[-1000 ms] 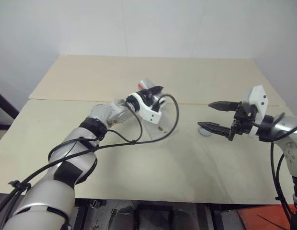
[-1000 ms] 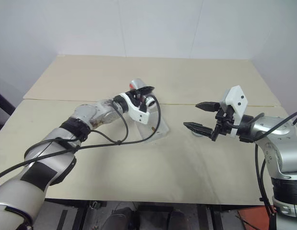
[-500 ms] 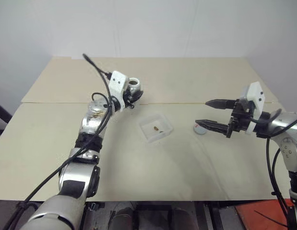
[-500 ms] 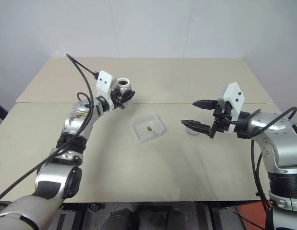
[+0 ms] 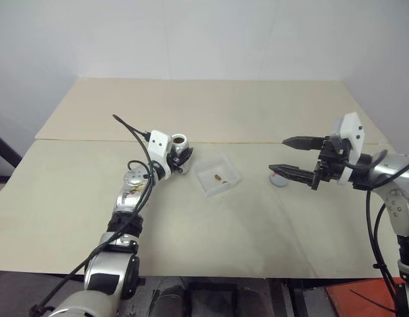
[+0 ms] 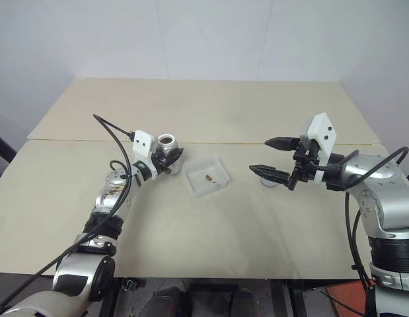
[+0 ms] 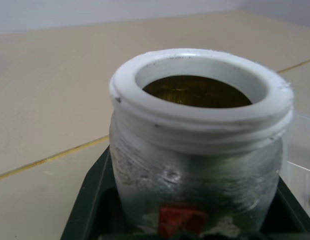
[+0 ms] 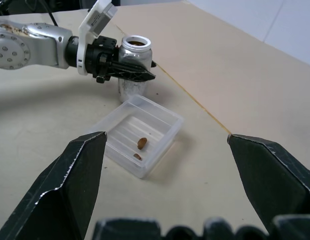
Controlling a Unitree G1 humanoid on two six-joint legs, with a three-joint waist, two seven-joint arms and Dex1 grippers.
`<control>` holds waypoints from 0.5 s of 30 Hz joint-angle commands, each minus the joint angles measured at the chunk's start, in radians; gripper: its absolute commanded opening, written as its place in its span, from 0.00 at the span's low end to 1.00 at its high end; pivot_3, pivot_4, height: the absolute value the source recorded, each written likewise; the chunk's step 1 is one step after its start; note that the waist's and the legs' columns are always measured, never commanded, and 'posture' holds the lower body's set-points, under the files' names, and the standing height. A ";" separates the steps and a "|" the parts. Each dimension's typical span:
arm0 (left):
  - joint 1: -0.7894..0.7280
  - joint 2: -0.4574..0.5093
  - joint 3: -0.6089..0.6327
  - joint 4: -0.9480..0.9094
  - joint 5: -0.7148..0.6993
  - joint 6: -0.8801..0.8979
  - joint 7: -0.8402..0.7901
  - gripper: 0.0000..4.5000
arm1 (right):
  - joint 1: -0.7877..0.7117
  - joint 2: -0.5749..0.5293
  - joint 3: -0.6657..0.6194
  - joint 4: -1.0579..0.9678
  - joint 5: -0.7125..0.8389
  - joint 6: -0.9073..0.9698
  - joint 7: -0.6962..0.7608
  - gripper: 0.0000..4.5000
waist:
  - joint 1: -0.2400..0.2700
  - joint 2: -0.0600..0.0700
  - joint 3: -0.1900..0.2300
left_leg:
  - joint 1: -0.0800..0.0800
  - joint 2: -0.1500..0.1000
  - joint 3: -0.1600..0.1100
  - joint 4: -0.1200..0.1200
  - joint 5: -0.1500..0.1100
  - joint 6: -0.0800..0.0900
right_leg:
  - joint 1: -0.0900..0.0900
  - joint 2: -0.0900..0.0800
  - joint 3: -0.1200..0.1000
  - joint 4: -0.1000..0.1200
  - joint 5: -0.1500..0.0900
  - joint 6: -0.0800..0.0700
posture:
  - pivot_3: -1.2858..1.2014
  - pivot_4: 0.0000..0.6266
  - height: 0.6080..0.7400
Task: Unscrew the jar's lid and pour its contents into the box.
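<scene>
Silvery jar (image 5: 180, 153) upright, lidless, clenched in left gripper (image 5: 180, 158); brown bits (image 8: 139, 147) in clear box (image 5: 217, 176); right gripper (image 5: 287, 157) spread, empty, above grey lid (image 5: 278, 179).

The jar (image 7: 195, 170) looks like dull, scuffed silvery metal with a rough, scratched skin; its threaded neck is matt white plastic, and a red patch of label shows low on its wall. The box (image 8: 160, 120) is clear, glossy plastic with faint ribs in its floor. The contents (image 8: 141, 143) are matt brown bits. The lid (image 5: 277, 179) is a smooth grey disc. The table (image 5: 257, 231) has a matt, pale beige surface, smooth like board or laminate. The gripper fingers (image 8: 74, 175) are matt black plastic.
</scene>
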 commanded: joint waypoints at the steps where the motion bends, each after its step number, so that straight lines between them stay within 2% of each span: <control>1: 0.026 -0.007 -0.008 -0.035 0.006 -0.063 -0.001 0.43 | 0.004 -0.017 -0.028 -0.039 0.017 0.011 -0.002 1.00 | 0.000 0.000 0.000 | 0.000 0.000 0.000 0.000 0.000 0.000 | 0.000 0.000 0.000 0.000 0.000 0.000 | 0.52 0.24 1.00; 3: 0.045 -0.007 -0.008 -0.046 0.008 -0.077 0.007 0.59 | 0.007 -0.017 -0.028 -0.043 0.019 0.011 -0.002 1.00 | 0.000 0.000 0.000 | 0.000 0.000 0.000 0.000 0.000 0.000 | 0.000 0.000 0.000 0.000 0.000 0.000 | 0.52 0.24 1.00; 4: 0.057 -0.003 -0.010 -0.052 0.014 -0.084 0.013 0.63 | 0.008 -0.016 -0.029 -0.044 0.019 0.011 -0.002 1.00 | 0.000 0.000 0.000 | 0.000 0.000 0.000 0.000 0.000 0.000 | 0.000 0.000 0.000 0.000 0.000 0.000 | 0.52 0.24 1.00; 9: 0.096 0.010 -0.023 -0.092 0.025 -0.080 0.014 0.96 | 0.006 -0.013 -0.027 -0.043 0.017 0.010 -0.003 1.00 | 0.000 0.000 0.000 | 0.000 0.000 0.000 0.000 0.000 0.000 | 0.000 0.000 0.000 0.000 0.000 0.000 | 0.52 0.24 1.00; 10: 0.099 0.012 -0.026 -0.099 0.029 -0.079 0.015 0.99 | 0.006 -0.012 -0.026 -0.043 0.017 0.009 -0.003 1.00 | 0.001 0.000 0.000 | 0.000 0.000 0.000 0.000 0.000 0.000 | 0.000 0.000 0.000 0.000 0.000 0.000 | 0.52 0.24 1.00; 15: 0.141 0.050 -0.038 -0.197 0.019 0.001 -0.019 0.99 | 0.006 -0.011 -0.023 -0.043 0.014 0.005 -0.004 1.00 | 0.002 0.000 0.000 | 0.000 0.000 0.000 0.000 0.000 0.001 | 0.000 0.000 0.000 0.000 0.000 0.000 | 0.52 0.24 1.00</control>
